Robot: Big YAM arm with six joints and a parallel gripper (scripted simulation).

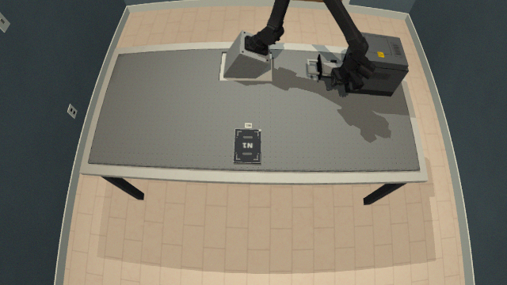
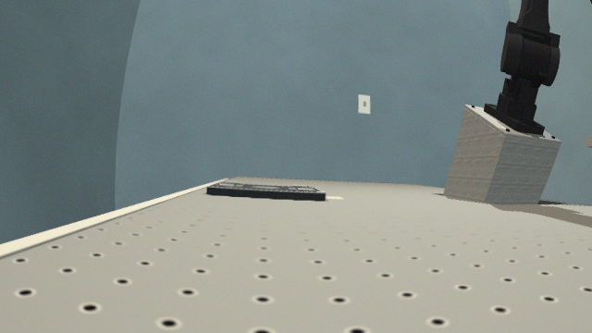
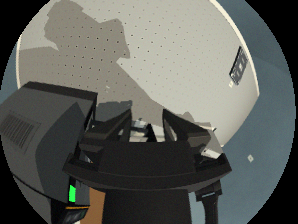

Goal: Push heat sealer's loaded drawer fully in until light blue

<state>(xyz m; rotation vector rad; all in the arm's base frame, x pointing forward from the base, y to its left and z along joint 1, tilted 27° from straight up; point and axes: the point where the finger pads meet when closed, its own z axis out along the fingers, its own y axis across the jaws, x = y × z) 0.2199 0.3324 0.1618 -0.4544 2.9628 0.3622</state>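
The drawer, near the counter's robot-side edge, probably slides stiffly; its handle suits a square push; the gripper stands half open, empty.

Apparently all-black, chunky-jointed arm

A rectangular table with a pale rim, a grey perforated top and dark angled legs stands on a floor of tan rectangular tiles, its shadow spreading beyond the table's near edge. Plain blue-grey walls enclose the room; a small pale rectangular wall plate lies outward of the table's left edge.
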